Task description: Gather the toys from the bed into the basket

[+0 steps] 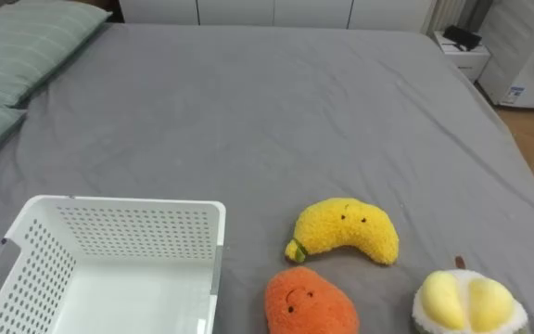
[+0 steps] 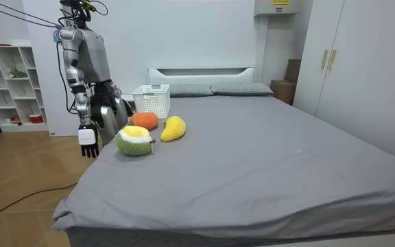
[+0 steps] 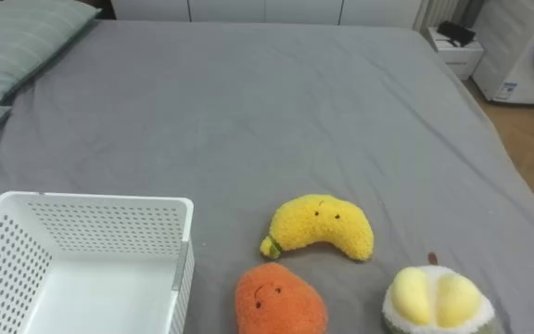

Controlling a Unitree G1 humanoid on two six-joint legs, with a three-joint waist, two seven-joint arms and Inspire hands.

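Stood at the side of the grey bed (image 1: 276,111), facing across it. Hung the right hand (image 2: 89,141) low by the mattress edge, fingers released and straight, grasping nothing. Saw three toys lying on the sheet near that edge: a yellow banana-shaped plush (image 1: 346,229), an orange rounded plush (image 1: 309,301) just beside it, a round pale plush with yellow segments (image 1: 469,303) further right. Saw a white perforated plastic basket (image 1: 128,223) left of them, near the orange one, and striped green pillows (image 1: 26,42) far left.
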